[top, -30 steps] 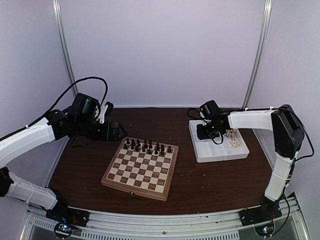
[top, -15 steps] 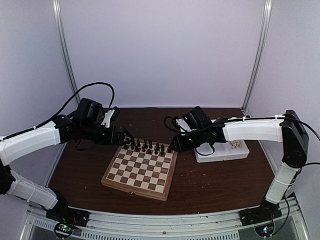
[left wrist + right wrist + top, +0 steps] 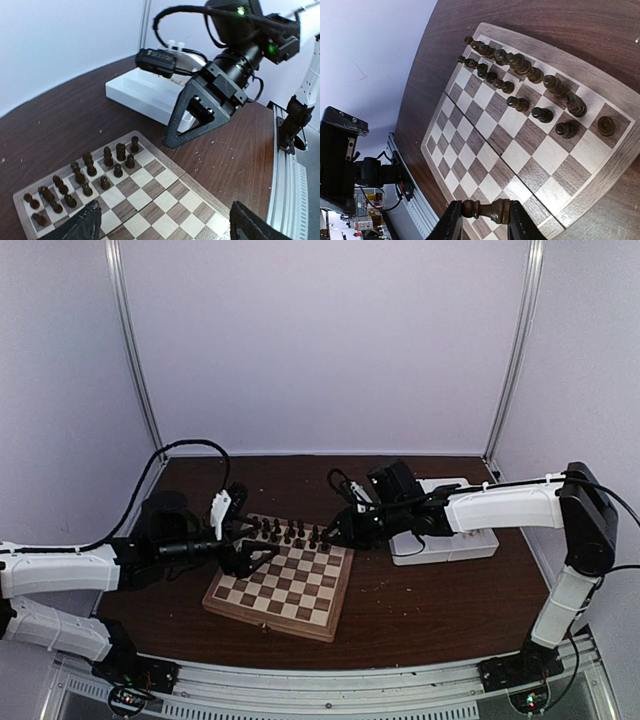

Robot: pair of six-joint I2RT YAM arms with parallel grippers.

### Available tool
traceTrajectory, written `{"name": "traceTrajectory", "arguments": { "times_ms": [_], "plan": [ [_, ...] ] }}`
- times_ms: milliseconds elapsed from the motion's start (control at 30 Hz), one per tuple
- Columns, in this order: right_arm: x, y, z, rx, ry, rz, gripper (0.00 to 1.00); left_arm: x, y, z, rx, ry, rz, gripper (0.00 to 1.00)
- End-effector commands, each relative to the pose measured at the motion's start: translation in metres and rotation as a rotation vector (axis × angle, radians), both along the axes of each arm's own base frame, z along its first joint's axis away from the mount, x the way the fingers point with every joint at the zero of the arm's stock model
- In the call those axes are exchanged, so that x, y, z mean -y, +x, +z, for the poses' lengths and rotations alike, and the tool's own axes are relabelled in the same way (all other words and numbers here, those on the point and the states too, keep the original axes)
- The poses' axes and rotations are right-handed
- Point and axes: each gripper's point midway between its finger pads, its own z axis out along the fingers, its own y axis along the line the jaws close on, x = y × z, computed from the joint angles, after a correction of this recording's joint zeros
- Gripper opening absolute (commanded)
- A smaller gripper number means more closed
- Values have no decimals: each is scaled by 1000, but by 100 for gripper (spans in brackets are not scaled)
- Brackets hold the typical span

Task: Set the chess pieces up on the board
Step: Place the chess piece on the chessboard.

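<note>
The right gripper pinched a dark brown wooden chess piece above the square checked wooden board. The left gripper stood spread over it.

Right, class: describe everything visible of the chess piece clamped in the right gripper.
The chess piece is glossy dark brown turned wood: a round base, ringed stem and small knobbed top. It lies crosswise between the right gripper's two fingers, pinched end to end, above squares near the board's edge, touching nothing else.
</note>
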Motion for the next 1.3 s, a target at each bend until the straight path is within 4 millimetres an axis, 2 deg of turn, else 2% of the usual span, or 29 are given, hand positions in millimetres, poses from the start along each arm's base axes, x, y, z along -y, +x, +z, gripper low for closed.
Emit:
{"name": "traceTrajectory", "arguments": {
  "times_ms": [0,200,433,633,900,967,1167,1267],
  "plan": [
    [-12,-11,52,-3,140,30,30,22,-14,49,491,-80,-131,88],
    [-20,-20,76,-38,234,58,30,44,-6,49,595,-71,-180,89],
    [-27,-31,97,-75,328,93,31,67,2,57,598,-109,-236,83],
    [-27,-37,103,-85,359,100,32,75,7,57,592,-130,-244,81],
    [-30,-40,109,-98,395,111,32,82,9,53,570,-138,-269,72],
    [-31,-41,110,-103,403,118,32,82,11,52,568,-135,-256,68],
    [-36,-43,108,-122,418,128,32,83,14,52,559,-128,-249,46],
    [-37,-44,107,-124,421,129,32,84,13,50,552,-125,-257,41]
  ]
}}
